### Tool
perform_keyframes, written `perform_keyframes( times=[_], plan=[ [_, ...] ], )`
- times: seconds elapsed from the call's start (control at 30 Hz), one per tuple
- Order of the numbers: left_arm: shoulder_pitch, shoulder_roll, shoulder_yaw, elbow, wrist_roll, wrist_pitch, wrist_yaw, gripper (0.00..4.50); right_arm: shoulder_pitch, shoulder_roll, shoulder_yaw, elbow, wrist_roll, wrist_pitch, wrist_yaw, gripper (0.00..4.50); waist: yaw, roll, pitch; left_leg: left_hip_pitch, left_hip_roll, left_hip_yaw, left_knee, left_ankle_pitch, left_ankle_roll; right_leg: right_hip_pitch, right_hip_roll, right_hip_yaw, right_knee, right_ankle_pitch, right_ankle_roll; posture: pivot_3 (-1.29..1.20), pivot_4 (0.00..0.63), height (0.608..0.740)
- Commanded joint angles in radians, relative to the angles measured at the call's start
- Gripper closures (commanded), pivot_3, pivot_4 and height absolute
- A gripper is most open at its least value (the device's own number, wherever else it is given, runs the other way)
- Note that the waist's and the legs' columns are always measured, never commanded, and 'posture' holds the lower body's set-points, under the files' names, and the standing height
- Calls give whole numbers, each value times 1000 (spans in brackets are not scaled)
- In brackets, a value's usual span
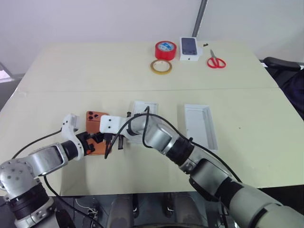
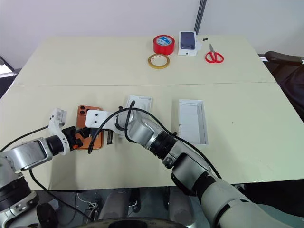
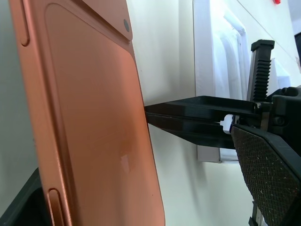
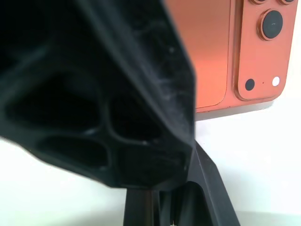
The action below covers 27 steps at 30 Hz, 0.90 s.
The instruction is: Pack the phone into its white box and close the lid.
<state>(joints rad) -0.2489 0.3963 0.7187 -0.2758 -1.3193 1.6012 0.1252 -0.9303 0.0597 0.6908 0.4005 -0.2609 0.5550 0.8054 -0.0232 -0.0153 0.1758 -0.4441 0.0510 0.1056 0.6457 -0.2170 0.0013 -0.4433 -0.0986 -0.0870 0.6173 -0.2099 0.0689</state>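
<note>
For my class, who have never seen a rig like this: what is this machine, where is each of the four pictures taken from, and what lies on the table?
It is a two-armed humanoid robot. Two pictures come from cameras in its head, looking down; the other two sit on its wrists, just behind the fingers. On the table lie the orange phone, a white box, its lid, two tape rolls, scissors and a small carton. The open left gripper straddles the phone; the shut right gripper presses its edge.
</note>
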Motion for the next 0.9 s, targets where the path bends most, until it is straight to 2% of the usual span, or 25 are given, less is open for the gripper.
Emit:
perform_keyframes(
  times=[0.03,0.13,0.3,0.67,0.7,0.83,0.9],
  plan=[
    [1,27,27,32,-51,-40,58,19,6,21,2,-6,2,-12,6,4500,-1,0,0,0,0,0,0,0,0,0,0,0,0,0,0,0,150,736],
    [23,45,14,45,-106,-71,113,19,5,21,1,-5,2,-13,4,4500,-1,0,0,0,0,0,0,0,0,0,0,0,0,0,0,0,150,736],
    [80,90,-21,59,-223,-156,188,2340,4,19,-2,-6,1,-13,4,4500,-11,0,0,0,0,0,-1,0,0,-1,-1,0,0,0,0,0,150,736],
    [204,203,-137,83,-468,-398,309,2340,-19,2,-32,-49,5,0,7,4500,-19,0,0,-2,-2,0,-8,1,-2,-10,-5,2,-4,1,-2,0,150,736],
    [213,214,-146,82,-487,-417,314,2894,-22,-2,-42,-59,9,7,7,4500,-19,0,0,-3,-2,0,-10,1,-3,-11,-5,2,-4,1,-3,0,150,736],
    [242,261,-186,73,-553,-487,325,4485,-27,-32,-89,-134,29,50,24,4500,-18,0,0,-4,-2,0,-14,4,-7,-14,-5,2,-4,2,-5,0,150,736],
    [245,277,-200,67,-597,-530,329,4485,-18,-59,-121,-210,52,85,43,4500,-21,0,0,-4,-2,0,-15,4,-7,-15,-4,2,-4,2,-7,0,150,736]
  ],
)
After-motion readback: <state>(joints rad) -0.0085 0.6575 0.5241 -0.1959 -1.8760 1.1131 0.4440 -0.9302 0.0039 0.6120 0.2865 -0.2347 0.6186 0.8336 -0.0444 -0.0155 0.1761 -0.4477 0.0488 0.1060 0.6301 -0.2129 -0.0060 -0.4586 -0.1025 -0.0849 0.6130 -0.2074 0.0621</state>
